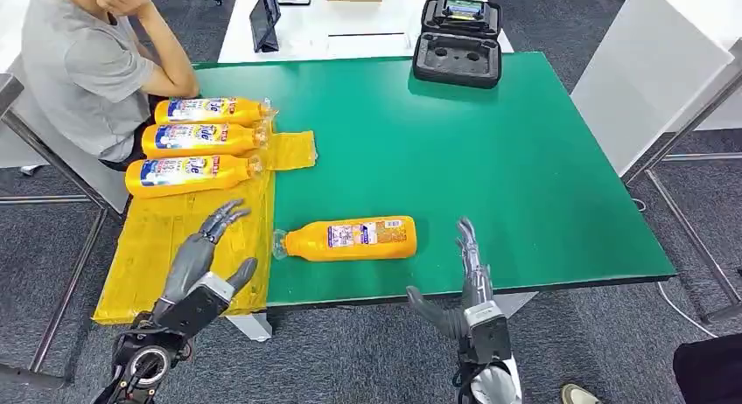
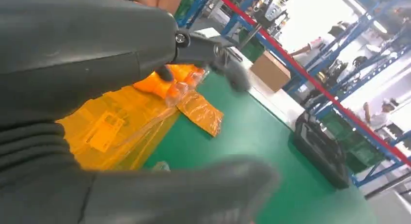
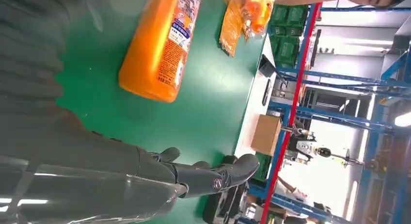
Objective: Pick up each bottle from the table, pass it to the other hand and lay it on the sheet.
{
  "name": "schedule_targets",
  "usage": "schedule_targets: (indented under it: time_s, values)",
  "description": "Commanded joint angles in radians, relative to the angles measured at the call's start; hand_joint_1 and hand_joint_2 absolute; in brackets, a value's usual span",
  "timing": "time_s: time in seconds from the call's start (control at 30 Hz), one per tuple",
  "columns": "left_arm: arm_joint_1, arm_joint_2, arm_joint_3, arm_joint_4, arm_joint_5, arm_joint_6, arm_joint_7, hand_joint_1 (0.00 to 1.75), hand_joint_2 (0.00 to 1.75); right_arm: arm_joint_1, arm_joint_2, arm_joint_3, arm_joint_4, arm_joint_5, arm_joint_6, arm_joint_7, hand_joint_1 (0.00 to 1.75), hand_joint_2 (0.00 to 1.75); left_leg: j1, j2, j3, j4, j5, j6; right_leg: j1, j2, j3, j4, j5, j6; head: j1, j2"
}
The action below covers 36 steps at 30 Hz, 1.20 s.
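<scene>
Reaching across the near edge of the green counter [image 1: 525, 159], the robot's right hand [image 1: 468, 277] hovers with fingers spread and nothing in it, just to the right of the one bottle [image 1: 350, 239] not yet on the sheet. That bottle lies on its side on the bare green, cap end toward the yellow sheet [image 1: 175, 238] and almost touching its border. The left hand [image 1: 203, 255] waits over the sheet, left of the bottle, fingers likewise apart and empty. A clean pick would likely mean bringing the right hand over the bottle's middle, thumb on one flank and fingers on the other, since a smooth round body can roll away from a glancing touch. The handover looks best made low, between bottle and sheet, with the left hand closing before the right lets go. Farther along the sheet from the bottle, three bottles [image 1: 197, 137] already rest side by side, leaving the nearer stretch free. A seated person [image 1: 83, 67] is beyond them.
</scene>
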State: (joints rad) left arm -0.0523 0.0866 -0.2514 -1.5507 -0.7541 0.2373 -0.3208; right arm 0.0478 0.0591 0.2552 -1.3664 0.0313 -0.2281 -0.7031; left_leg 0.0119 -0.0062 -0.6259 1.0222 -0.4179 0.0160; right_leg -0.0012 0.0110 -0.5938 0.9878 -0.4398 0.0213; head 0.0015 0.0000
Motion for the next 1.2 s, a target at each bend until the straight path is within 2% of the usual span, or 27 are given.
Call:
schedule_targets:
  time_s: [0.03, 0.9, 0.93, 1.0, 1.2]
  values:
    - [-0.031, 0.016, -0.012, 0.065, -0.013, -0.009, 0.005, 1.75, 0.0, -0.026, 0.009, -0.012, 0.058, -0.007, 0.0, 0.005, 0.0, 1.75, 0.0, 0.0, 0.003, -0.001, 0.0, 0.0, 0.0, -0.001, 0.003, -0.001, -0.001, 0.0, 0.0, 0.0]
    - [-0.048, 0.007, -0.015, 0.096, -0.023, -0.003, 0.002, 1.75, 0.0, -0.009, 0.009, -0.035, 0.048, 0.004, -0.001, 0.005, 0.0, 1.75, 0.0, -0.001, 0.004, -0.001, -0.001, 0.0, 0.0, -0.002, 0.004, -0.001, -0.001, 0.0, 0.0, 0.0]
    - [-0.049, 0.002, -0.014, 0.095, -0.023, 0.001, 0.003, 1.59, 0.0, -0.005, 0.011, -0.036, 0.047, 0.004, -0.002, 0.005, 0.0, 1.75, 0.0, -0.001, 0.003, -0.001, 0.0, 0.0, 0.0, -0.002, 0.003, -0.001, -0.001, 0.0, 0.0, 0.0]
    - [-0.054, -0.007, -0.007, 0.092, -0.024, 0.01, 0.008, 0.0, 0.0, -0.005, 0.015, -0.038, 0.049, 0.005, -0.003, 0.005, 0.0, 1.75, 0.0, -0.001, 0.003, -0.001, 0.0, 0.0, 0.0, -0.002, 0.003, -0.001, -0.001, 0.0, 0.0, 0.0]
    - [-0.089, -0.005, 0.006, 0.1, -0.008, 0.008, 0.011, 0.0, 0.0, 0.003, 0.013, -0.035, 0.037, 0.006, -0.002, 0.005, 0.0, 1.75, 0.0, -0.002, 0.005, -0.001, -0.001, 0.0, 0.0, -0.003, 0.005, -0.001, -0.002, 0.0, 0.0, 0.0]
